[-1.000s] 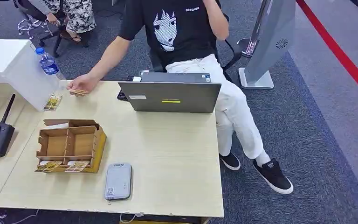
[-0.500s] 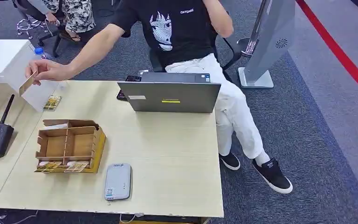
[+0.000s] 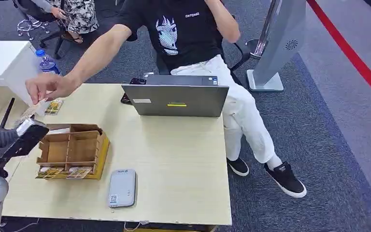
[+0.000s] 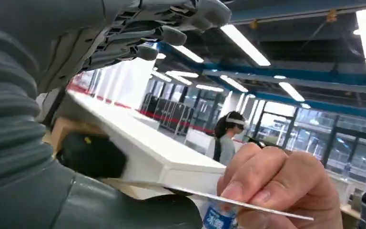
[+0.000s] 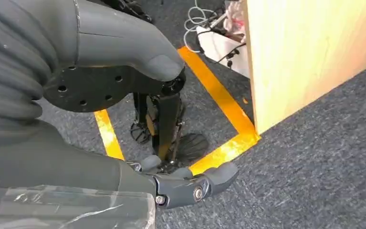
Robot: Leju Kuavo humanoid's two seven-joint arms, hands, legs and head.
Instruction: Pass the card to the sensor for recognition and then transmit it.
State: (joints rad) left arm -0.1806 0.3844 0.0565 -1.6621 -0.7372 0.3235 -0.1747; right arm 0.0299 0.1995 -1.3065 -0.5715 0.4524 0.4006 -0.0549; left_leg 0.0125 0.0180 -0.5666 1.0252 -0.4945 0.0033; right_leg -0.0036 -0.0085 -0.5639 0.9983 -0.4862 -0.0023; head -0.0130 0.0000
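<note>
Beside cardboard organizer (image 3: 72,150): left hand (image 3: 21,137) raised, fingers spread, holding nothing; person's hand (image 3: 48,87) offers card (image 3: 31,110). Right hand (image 5: 186,183) hangs, empty, fingers apart.

A grey laptop (image 3: 176,99) stands open at the far edge of the desk (image 3: 174,159), with a seated person (image 3: 193,43) behind it. A cardboard organizer (image 3: 72,150) sits toward the left. A water bottle (image 3: 48,64) stands beside a white box (image 3: 9,63).
</note>
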